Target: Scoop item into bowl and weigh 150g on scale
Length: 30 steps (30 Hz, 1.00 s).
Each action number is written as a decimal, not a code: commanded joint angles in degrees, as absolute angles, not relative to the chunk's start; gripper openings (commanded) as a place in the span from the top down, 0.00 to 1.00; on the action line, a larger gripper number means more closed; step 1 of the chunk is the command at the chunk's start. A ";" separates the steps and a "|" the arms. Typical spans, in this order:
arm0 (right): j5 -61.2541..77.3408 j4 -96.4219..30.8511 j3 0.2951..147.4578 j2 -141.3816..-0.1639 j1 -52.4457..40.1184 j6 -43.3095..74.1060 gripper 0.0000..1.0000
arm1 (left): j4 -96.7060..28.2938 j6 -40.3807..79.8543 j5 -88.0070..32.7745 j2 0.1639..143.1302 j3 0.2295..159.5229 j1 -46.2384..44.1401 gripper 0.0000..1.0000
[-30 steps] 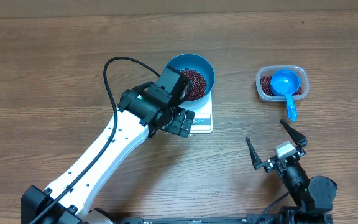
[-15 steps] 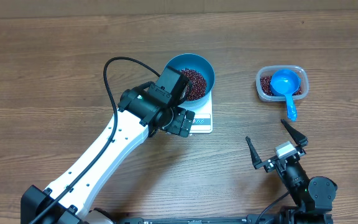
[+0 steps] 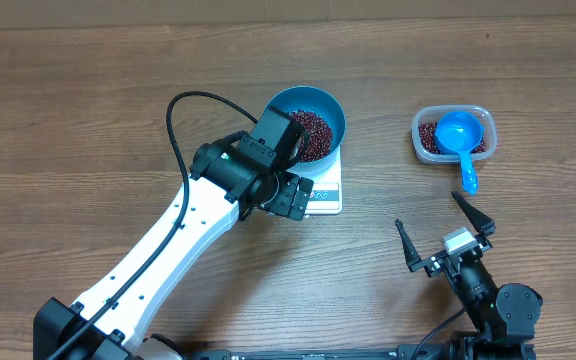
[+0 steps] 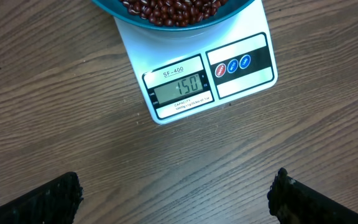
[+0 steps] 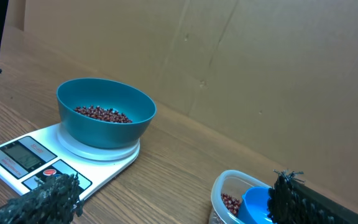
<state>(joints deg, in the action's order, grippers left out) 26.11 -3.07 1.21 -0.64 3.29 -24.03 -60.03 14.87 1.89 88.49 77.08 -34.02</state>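
The blue bowl [image 3: 332, 113] stands on the white scale [image 3: 326, 196], holding a layer of dark red-brown beans [image 3: 314, 136]. In the left wrist view the scale [image 4: 244, 84] has its display [image 4: 180, 89] reading 150, with beans [image 4: 173, 9] at the top edge. My left gripper [image 4: 178, 190] hangs open over bare wood just in front of the scale, holding nothing. My right gripper [image 3: 426, 212] is open and empty near the front right. The right wrist view has the bowl [image 5: 104, 124] to its left.
A clear plastic tub [image 3: 420, 140] at the back right holds more beans and the small blue scoop [image 3: 460, 133], its handle over the near rim. In the right wrist view the tub [image 5: 227, 191] is low right. A cardboard wall [image 5: 260, 74] runs behind the table.
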 commanded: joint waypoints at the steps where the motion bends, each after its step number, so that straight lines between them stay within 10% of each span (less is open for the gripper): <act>1: 25.54 -2.85 0.45 -0.16 3.51 -23.59 0.00 | -59.94 15.00 1.48 87.09 77.41 -33.76 0.01; 30: 25.54 -2.85 0.45 -0.16 3.51 -23.59 0.00 | -60.88 14.81 4.14 72.95 77.34 -33.26 0.00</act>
<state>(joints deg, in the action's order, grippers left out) 26.11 -3.09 1.19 -0.64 3.29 -23.99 -60.69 14.87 2.15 79.88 77.06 -34.00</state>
